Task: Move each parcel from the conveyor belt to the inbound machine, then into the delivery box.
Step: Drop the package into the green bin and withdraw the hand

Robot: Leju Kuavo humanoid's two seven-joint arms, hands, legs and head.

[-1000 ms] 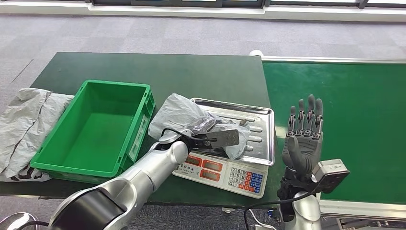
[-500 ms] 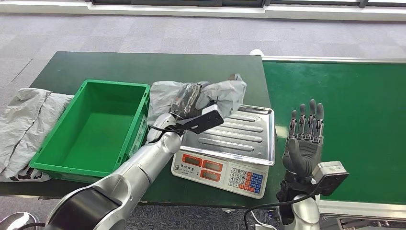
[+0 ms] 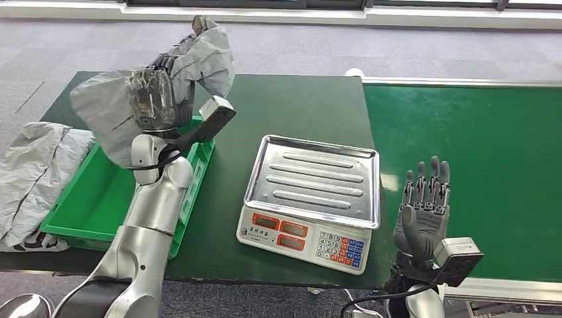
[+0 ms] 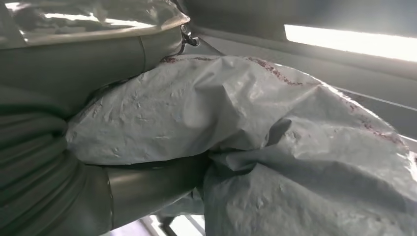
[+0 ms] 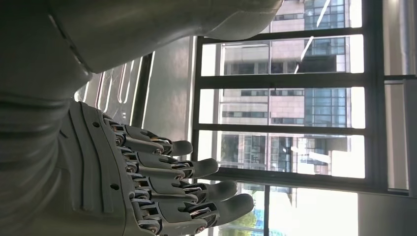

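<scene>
Head view: grey parcel [image 3: 116,112] lifted off scale tray [image 3: 311,179] within the last second, now gripped by left hand [image 3: 156,99] above green delivery box [image 3: 99,199]; weighing judged complete, release pending; right hand [image 3: 424,209] open, idle.

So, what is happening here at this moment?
The robot's left hand holds a grey plastic parcel lifted above the green delivery box. The weighing scale beside it has a bare steel tray. The right hand is open, fingers pointing up, near the green conveyor belt. More grey bags lie to the left of the box.
</scene>
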